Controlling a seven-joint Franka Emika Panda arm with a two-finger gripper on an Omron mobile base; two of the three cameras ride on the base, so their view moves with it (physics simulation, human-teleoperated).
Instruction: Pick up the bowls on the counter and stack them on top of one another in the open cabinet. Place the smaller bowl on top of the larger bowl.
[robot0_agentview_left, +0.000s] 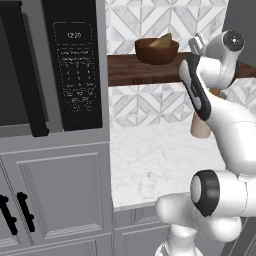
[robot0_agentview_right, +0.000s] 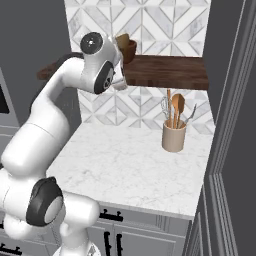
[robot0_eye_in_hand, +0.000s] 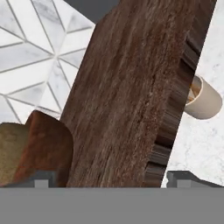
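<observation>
The larger bowl (robot0_agentview_left: 156, 51), dark reddish-brown, stands on the dark wood shelf of the open cabinet (robot0_agentview_left: 135, 70). The smaller bowl (robot0_agentview_left: 163, 41), light tan, rests tilted inside it, one edge rising above the brown rim. My gripper (robot0_agentview_left: 197, 42) hovers just right of the bowls, above the shelf, open and holding nothing. In the hand view its fingertips (robot0_eye_in_hand: 42, 179) stand wide apart over the shelf board (robot0_eye_in_hand: 127, 87), with the larger bowl (robot0_eye_in_hand: 49, 146) and the smaller bowl (robot0_eye_in_hand: 9, 153) at the lower left. In the right base view my arm partly hides the larger bowl (robot0_agentview_right: 129, 50).
A beige utensil crock (robot0_agentview_right: 173, 136) with wooden spoons stands at the back of the white marble counter (robot0_agentview_right: 125, 165), under the shelf. A black microwave (robot0_agentview_left: 75, 65) in grey cabinetry walls off the left. A tall grey panel (robot0_agentview_right: 230, 125) closes the right.
</observation>
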